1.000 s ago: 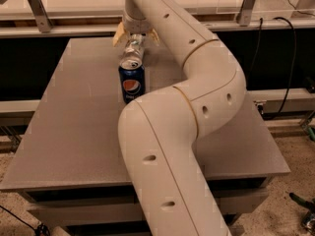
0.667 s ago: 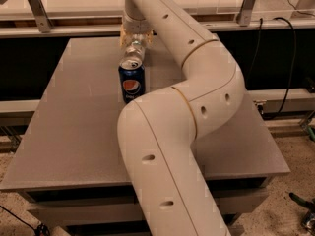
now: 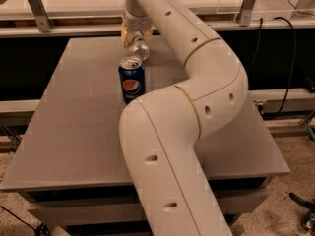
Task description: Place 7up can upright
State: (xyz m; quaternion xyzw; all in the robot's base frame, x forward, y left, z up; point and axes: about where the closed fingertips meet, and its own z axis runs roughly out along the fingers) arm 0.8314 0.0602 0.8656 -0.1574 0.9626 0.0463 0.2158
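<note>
My gripper (image 3: pixel 134 36) is over the far middle of the grey table (image 3: pixel 74 132), at the end of the long white arm (image 3: pixel 197 82). It is shut on the 7up can (image 3: pixel 139 49), a silver can that hangs tilted just below the yellowish fingers (image 3: pixel 126 35), its round end facing the camera. The can is above the table, just behind and slightly right of the dark blue Pepsi can (image 3: pixel 132 80), which stands upright. I cannot tell whether the 7up can touches the table.
The white arm crosses the right half of the table and hides much of it. A dark gap and a light shelf with metal posts (image 3: pixel 37 6) lie behind the table. Black cables (image 3: pixel 290 48) hang at the right.
The 7up can has shifted slightly to the right, and the can's end has turned more toward the camera. The Pepsi can has not moved.
</note>
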